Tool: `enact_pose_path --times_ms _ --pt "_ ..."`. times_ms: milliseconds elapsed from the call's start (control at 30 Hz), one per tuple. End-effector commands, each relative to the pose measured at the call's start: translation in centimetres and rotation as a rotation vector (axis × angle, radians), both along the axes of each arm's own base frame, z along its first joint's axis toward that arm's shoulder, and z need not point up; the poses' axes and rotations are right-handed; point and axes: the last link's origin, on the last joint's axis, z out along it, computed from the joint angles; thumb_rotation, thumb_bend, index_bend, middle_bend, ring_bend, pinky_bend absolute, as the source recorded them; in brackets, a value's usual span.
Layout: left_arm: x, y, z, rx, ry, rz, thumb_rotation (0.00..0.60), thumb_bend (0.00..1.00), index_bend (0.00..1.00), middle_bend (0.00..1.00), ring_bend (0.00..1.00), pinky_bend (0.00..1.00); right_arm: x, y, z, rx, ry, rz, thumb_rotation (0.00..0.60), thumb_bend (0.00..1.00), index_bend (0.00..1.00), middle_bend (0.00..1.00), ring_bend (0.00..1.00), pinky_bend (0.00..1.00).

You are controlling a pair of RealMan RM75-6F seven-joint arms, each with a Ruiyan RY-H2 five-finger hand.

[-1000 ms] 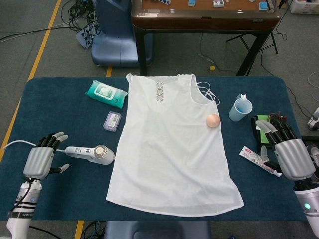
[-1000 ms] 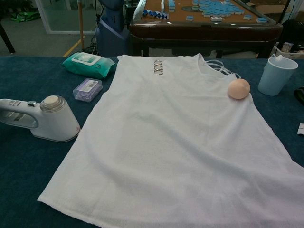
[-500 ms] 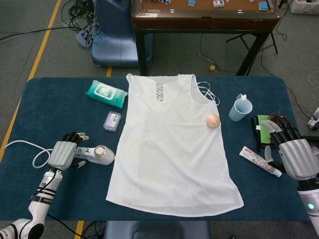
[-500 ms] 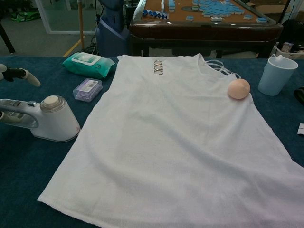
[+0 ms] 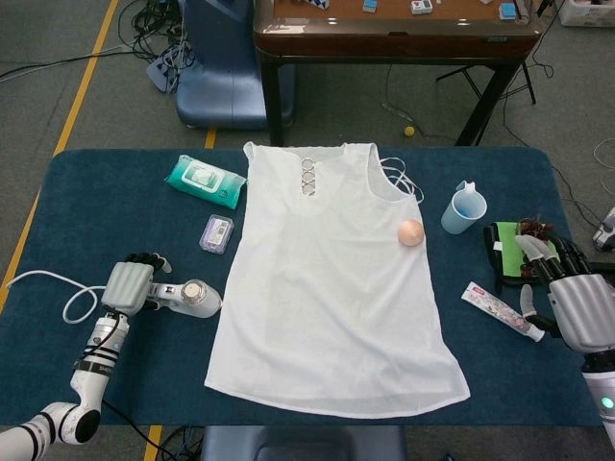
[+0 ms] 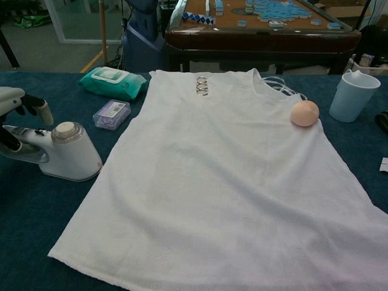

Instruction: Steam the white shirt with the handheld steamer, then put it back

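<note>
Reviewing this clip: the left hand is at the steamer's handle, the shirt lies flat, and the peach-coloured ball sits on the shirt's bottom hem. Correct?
Not quite. The peach-coloured ball sits near the right armhole, in the upper part of the white shirt, not on the bottom hem; the head view shows this. The rest holds: the left hand is at the handle of the steamer, and the shirt lies flat.

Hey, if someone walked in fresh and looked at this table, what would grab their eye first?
The white shirt spread flat across the middle of the blue table, with a peach-coloured ball on its right shoulder. Next, at the left edge, the left hand sits over the handle of the handheld steamer.
</note>
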Motion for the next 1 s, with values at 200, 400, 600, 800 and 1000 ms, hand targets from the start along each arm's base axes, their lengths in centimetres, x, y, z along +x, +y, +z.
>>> enact_pose_path --times_ms 200,400,600,800,1000 --pt "-0.1 1.4 -1.5 0.014 0.009 -0.041 0.6 0.17 0.46 0.48 0.37 0.36 -0.2 0.1 -0.1 0.006 -0.003 -0.009 0.543 0.65 0.0 0.16 0.01 0.09" --pt "-0.4 1.8 -2.8 -0.011 0.055 -0.069 0.6 0.18 0.52 0.51 0.41 0.41 -0.5 0.2 -0.1 0.002 -0.004 -0.02 0.541 0.65 0.0 0.16 0.01 0.09" --pt "-0.1 1.6 -3.7 -0.027 0.093 -0.123 0.6 0.18 0.64 0.57 0.46 0.46 -0.7 0.2 -0.1 0.002 -0.006 -0.032 0.541 0.65 0.0 0.16 0.01 0.09" --pt "0.0 1.3 -3.9 -0.038 0.088 -0.141 0.6 0.18 0.69 0.61 0.49 0.48 -0.9 0.1 -0.3 0.01 -0.007 -0.036 0.541 0.65 0.0 0.16 0.01 0.09" --pt "0.3 1.4 -3.8 -0.041 0.039 -0.127 0.6 0.18 0.76 0.65 0.52 0.51 -0.9 0.0 -0.5 0.016 -0.006 -0.039 0.542 0.65 0.0 0.16 0.01 0.09"
